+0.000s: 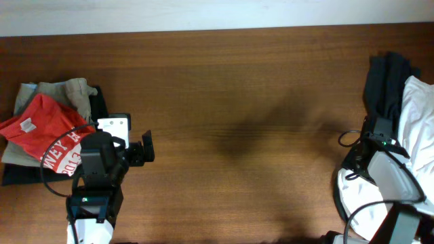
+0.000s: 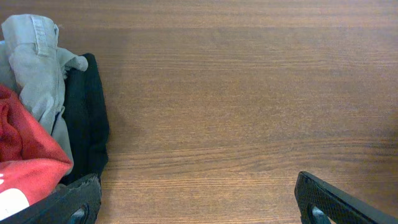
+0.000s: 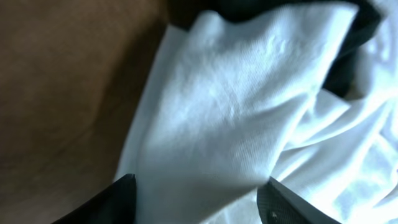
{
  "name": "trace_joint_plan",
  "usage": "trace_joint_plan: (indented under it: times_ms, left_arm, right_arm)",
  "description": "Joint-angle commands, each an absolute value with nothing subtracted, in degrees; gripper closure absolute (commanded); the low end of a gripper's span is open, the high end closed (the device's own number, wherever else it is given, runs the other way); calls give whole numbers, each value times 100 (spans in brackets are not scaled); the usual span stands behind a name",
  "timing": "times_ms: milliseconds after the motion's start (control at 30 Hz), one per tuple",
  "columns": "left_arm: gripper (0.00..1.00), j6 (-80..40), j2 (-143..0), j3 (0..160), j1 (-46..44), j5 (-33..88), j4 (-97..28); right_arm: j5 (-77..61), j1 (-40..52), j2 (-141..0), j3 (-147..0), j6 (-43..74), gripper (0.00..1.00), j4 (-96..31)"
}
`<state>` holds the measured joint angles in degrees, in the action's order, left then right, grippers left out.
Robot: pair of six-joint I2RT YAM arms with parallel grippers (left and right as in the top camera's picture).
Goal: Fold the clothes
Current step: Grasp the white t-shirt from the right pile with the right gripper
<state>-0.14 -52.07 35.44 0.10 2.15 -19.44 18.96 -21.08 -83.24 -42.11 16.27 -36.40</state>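
A pile at the left holds a red printed shirt (image 1: 44,125), a khaki garment (image 1: 64,91) and a black garment (image 1: 98,105). In the left wrist view the red shirt (image 2: 25,155), the khaki garment (image 2: 37,68) and the black garment (image 2: 84,118) lie at the left edge. My left gripper (image 1: 144,148) (image 2: 199,208) is open and empty over bare wood, just right of the pile. A white garment (image 1: 420,115) (image 3: 230,106) and a dark garment (image 1: 386,81) (image 3: 249,7) lie at the right. My right gripper (image 1: 363,154) (image 3: 199,193) is closing, with white cloth between its jaws.
The brown wooden table (image 1: 237,102) stretches bare between the two piles. The right pile lies on the table at the right. Cables run along both arms near the front edge.
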Motion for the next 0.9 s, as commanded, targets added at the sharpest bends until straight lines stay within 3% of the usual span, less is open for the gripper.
trace_joint_plan:
  times_ms: [0, 133, 267, 433, 467, 533, 567, 633, 667, 700, 800, 867]
  left_arm:
    - [1, -67, -5196, 3660, -12, 281, -1870]
    - [1, -67, -5196, 3660, -12, 281, -1678]
    - [1, -67, -5196, 3660, -12, 283, -1605]
    - [1, -67, -5196, 3660, -12, 390, -1588]
    - [1, -67, -5196, 3660, -12, 392, -1588]
    - [1, -67, -5196, 3660, -12, 390, -1586]
    - [1, -67, -5196, 3660, -12, 390, -1586]
    - [1, -67, -5196, 3660, -12, 390, -1590]
    - [1, -67, -5196, 3660, -12, 390, -1590]
    - [1, -67, -5196, 3660, -12, 390, -1590]
    - [1, -67, -5207, 3660, -12, 392, -1592]
    - [1, -67, -5207, 3660, -12, 390, -1590]
  right_arm:
    - [1662, -2211, -8527, -4268, 1704, 96, -3553]
    - [445, -2215, -7881, -4976, 1671, 96, -4342]
    - [-2749, -2051, -6919, -6914, -268, 96, -4866]
    - [-2790, -628, -7695, -6871, -429, 92, -4685]
    - [-2788, -325, -7961, -6871, -429, 86, -4504]
    - [-2781, -8, -8176, -6871, -429, 84, -4222]
    - [-2768, 67, -8191, -6871, -427, 84, -4106]
    - [-2554, 64, -8189, -6871, -425, 94, -4099]
    - [-2425, 73, -8191, -6871, -425, 88, -4163]
    - [-2246, 75, -8219, -6869, -427, 70, -4338]
    - [-2008, 89, -8746, -6751, -427, 64, -4652]
    - [-1697, 128, -9706, -6748, -427, 47, -3503]
